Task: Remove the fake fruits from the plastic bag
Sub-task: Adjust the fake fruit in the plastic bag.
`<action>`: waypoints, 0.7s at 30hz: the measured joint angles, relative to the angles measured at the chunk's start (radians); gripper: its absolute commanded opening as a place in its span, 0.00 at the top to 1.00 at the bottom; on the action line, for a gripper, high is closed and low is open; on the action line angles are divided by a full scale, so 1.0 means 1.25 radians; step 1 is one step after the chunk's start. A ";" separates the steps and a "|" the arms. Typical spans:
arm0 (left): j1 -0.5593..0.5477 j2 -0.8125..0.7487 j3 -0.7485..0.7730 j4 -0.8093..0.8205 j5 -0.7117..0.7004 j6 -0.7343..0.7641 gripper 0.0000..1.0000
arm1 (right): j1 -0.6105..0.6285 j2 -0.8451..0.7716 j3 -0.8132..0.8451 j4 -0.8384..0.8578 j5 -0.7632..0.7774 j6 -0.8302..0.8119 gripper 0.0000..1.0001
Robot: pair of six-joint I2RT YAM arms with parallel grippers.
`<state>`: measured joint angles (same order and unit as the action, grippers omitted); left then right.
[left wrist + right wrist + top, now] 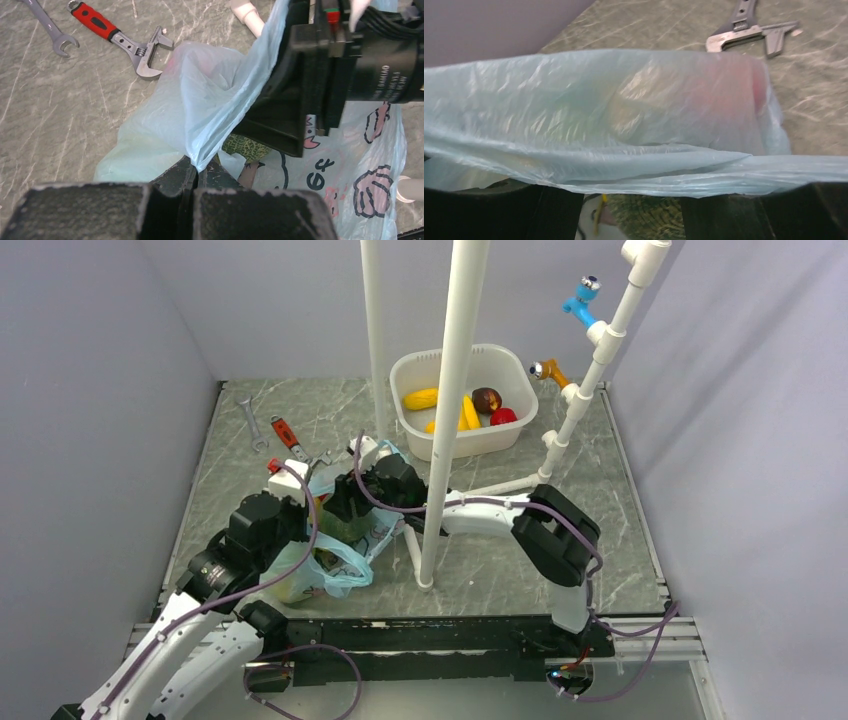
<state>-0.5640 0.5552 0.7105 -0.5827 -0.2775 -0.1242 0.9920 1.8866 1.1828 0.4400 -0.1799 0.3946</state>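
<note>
The plastic bag [330,565], pale blue with dark drawings, lies on the desk [480,560] between the two arms. The left tool [196,172] is closed, pinching an edge of the bag. The right tool [631,212] reaches into the bag's mouth, jaws apart on either side of a green netted fruit [247,147]; whether they press on it cannot be told. Some other fruits [465,410], yellow, brown and red, lie in the white tub [470,445] at the back; more are still in the bag. A red-handled wrench [122,40] lies just beside the bag.
</note>
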 measured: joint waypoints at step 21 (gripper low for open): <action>0.010 0.012 0.001 -0.013 -0.154 -0.022 1.00 | -0.002 -0.171 -0.275 0.075 -0.065 0.020 0.37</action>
<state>-0.5510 0.5705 0.7113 -0.5991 -0.4694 -0.1516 0.9901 1.6730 0.8391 0.5335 -0.2607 0.4202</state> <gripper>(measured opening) 0.012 0.629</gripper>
